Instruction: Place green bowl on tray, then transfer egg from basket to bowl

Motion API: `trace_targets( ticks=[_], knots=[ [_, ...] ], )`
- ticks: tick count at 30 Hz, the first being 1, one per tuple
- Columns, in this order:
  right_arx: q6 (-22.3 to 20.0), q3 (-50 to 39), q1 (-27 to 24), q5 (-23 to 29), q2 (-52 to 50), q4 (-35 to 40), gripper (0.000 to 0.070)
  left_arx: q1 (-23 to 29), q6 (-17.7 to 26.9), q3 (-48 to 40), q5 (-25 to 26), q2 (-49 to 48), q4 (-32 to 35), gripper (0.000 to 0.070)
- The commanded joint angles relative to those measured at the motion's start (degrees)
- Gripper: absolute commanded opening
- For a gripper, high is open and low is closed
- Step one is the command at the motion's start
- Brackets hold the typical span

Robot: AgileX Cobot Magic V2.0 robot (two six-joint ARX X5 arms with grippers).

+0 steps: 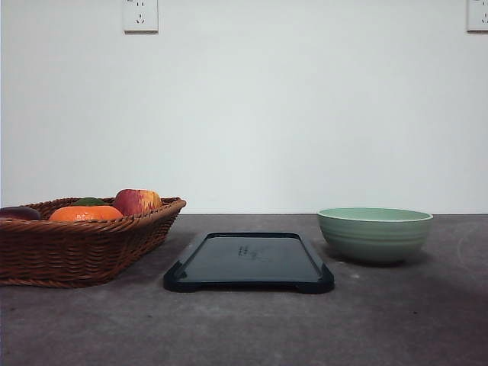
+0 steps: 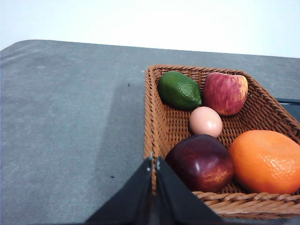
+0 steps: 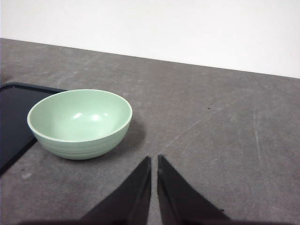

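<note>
Both my end effectors are pressed together, holding nothing: left end effector hangs over the near edge of the basket, right end effector sits over bare tabletop just short of the bowl. Reads as a start pose, each arm parked by its own target.

Nothing done yet by the look of it. Tray is centre, empty, long axis running near to far. Bowl is upright on the tabletop right of the tray, near it but off it; from the right wrist view its rim sits just beside the tray's edge, can't tell if touching. Short slide or lift left gets it on, so right arm is the obvious pick.

Basket is left of the tray, so the left arm takes the egg. Egg lies mid-basket, wedged between dark apple nearest me, orange beside it, red apple and lime at the far end. Tight neighbours: I'd want a top-down pinch, light grip.

Writing: faint small print at tray middle, not legible. Two wall sockets on the far wall, no readable marks.
</note>
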Motion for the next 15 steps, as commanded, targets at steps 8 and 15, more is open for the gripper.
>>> trace_targets(
  ticks=[8,15],
  knots=[
    [12.22,-0.22,-0.07,0.73,-0.09,-0.06,0.0010,-0.04,-24.19,-1.07,0.42,-0.02,-0.31,0.0000],
    [34.97,-0.22,-0.07,1.58,-0.09,-0.16,0.0009,-0.04,-39.97,-1.07,3.07,0.00,-0.24,0.0000]
  ],
)
